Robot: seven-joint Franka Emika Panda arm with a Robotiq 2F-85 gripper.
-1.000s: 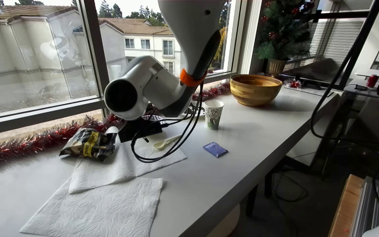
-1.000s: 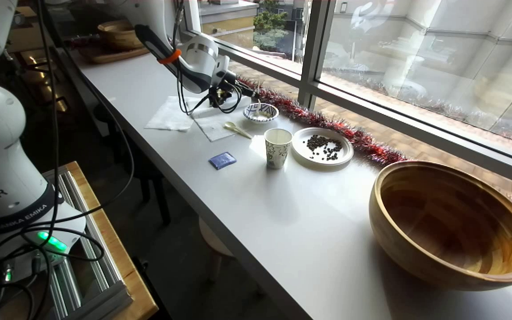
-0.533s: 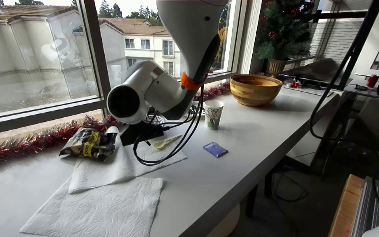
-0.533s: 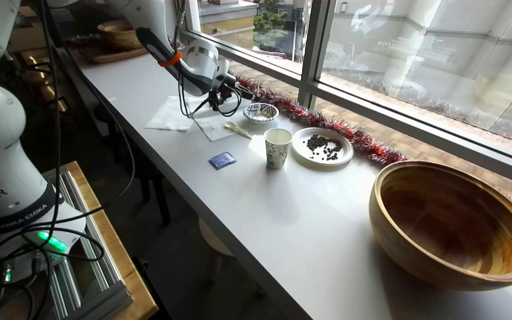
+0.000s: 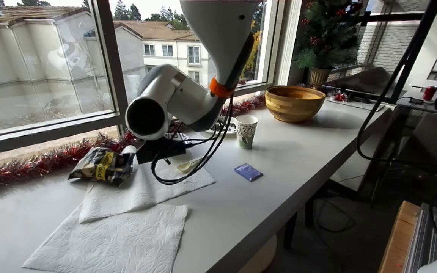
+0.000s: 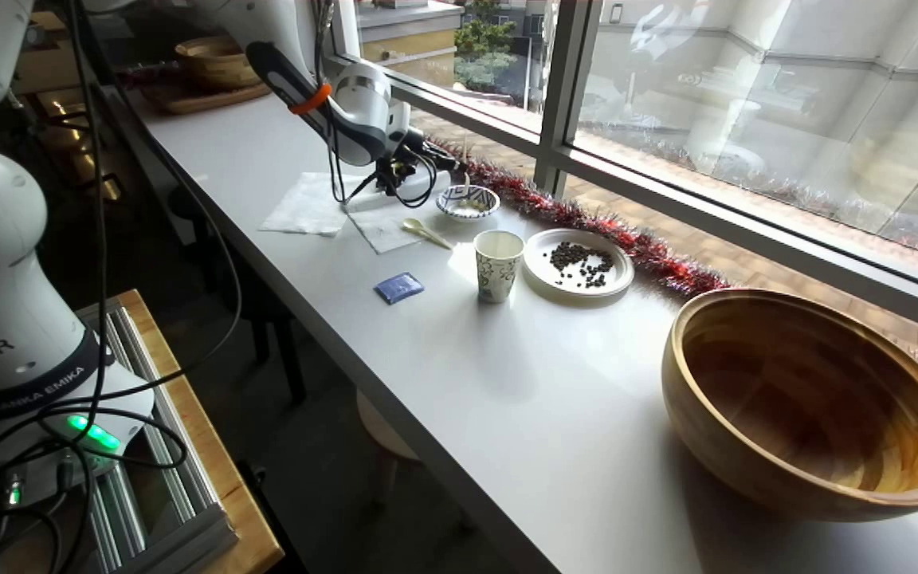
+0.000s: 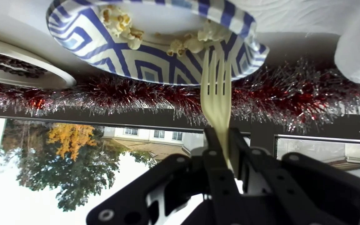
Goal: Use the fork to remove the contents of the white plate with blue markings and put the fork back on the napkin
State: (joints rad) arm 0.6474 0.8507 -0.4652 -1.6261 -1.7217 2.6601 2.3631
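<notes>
OK, gripper [image 7: 222, 137] clamped on slim cream plastic fork [image 7: 217, 107], tines-down at round blue-patterned white dish [image 7: 155, 67], far side of table [image 6: 427, 359]. Popcorn [image 7: 117, 23] inside: emptying looks unfinished; return to white paper napkin [image 6: 383, 229] pending.

Fork [image 6: 467, 179] upright in gripper [image 6: 460, 167], lower end at blue-marked white plate [image 6: 450, 198] — spoon [image 6: 425, 233], paper cup [image 6: 496, 273] nearby.

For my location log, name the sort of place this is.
Likely an office or lab decorated for Christmas, judging by the white jointed robot arm, red and silver tinsel garland and green Christmas tree.
</notes>
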